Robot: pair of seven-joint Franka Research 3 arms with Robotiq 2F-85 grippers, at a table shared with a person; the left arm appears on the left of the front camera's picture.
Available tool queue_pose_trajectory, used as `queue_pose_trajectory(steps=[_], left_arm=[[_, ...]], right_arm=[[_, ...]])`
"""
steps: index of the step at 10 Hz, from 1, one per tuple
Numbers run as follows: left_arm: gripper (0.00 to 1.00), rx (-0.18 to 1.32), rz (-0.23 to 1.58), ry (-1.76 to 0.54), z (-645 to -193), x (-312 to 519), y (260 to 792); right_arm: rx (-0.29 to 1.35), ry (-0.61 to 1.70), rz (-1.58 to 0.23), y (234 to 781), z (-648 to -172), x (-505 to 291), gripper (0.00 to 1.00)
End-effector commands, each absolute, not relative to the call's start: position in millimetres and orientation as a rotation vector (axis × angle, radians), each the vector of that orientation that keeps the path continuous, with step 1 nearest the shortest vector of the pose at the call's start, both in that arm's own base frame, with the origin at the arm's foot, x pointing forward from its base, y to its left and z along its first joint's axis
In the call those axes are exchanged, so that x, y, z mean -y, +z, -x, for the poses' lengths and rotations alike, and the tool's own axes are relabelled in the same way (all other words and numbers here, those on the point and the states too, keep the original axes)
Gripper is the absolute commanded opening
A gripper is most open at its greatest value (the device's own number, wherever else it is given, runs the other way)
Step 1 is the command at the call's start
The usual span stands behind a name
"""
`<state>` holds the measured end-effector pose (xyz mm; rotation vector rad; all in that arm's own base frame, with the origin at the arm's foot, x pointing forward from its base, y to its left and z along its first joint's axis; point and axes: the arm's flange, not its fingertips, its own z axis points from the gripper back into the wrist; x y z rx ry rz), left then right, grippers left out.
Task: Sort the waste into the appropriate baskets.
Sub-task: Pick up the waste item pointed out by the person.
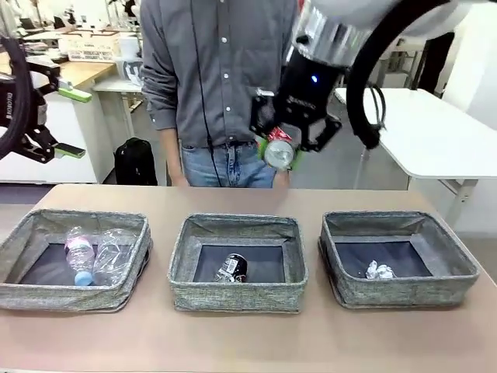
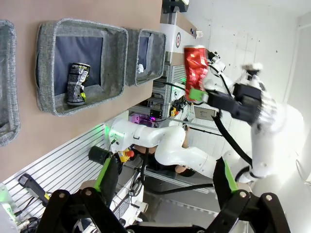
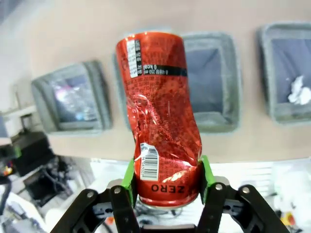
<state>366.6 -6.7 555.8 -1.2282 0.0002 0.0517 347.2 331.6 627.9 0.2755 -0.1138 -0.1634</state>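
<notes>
My right gripper [image 1: 281, 148] hangs high above the table's far edge, shut on a crumpled red can [image 1: 279, 153] [image 3: 158, 111], whose base sits between the green pads [image 3: 127, 177]. Below stand three grey baskets. The left basket [image 1: 62, 295] holds two clear bottles, one with a pink label and blue cap [image 1: 81, 258]. A black-and-white can [image 1: 231, 268] [image 2: 77, 83] lies in the middle basket [image 1: 237, 297]. The right basket [image 1: 404, 291] holds a small white wad [image 1: 379, 271]. My left gripper [image 1: 74, 123] [image 2: 166, 177] stands open and empty, raised at the far left.
A person in a grey shirt [image 1: 213, 70] stands at the table's far side, right behind the held can. Bare tabletop [image 1: 248, 338] runs in front of the baskets. A white table [image 1: 435, 132] stands at the back right.
</notes>
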Motion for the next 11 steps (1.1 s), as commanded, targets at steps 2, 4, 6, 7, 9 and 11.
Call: queue_pose_trajectory(steps=[2, 4, 6, 7, 9, 11], left_arm=[[1.0, 0.002, 1.226, 0.032, -365.3, 5.2, 557.6], [1.0, 0.002, 1.226, 0.032, -365.3, 5.2, 557.6], [1.0, 0.002, 1.226, 0.032, -365.3, 5.2, 557.6], [1.0, 0.002, 1.226, 0.032, -365.3, 5.2, 557.6], [1.0, 0.002, 1.226, 0.032, -365.3, 5.2, 557.6], [1.0, 0.002, 1.226, 0.032, -365.3, 5.2, 557.6]], right_arm=[[0.185, -0.237, -0.161, 707.1, -327.4, -390.2, 0.57], [0.188, -0.24, -0.091, 724.1, -309.3, -403.9, 0.57], [0.24, -0.212, -0.057, 743.3, -300.6, -403.8, 0.57], [0.254, -0.204, -0.065, 752.2, -300.9, -400.9, 0.57], [0.275, -0.19, -0.079, 768.1, -301.2, -395.7, 0.57], [0.301, -0.182, -0.115, 786.8, -301.0, -387.4, 0.57]])
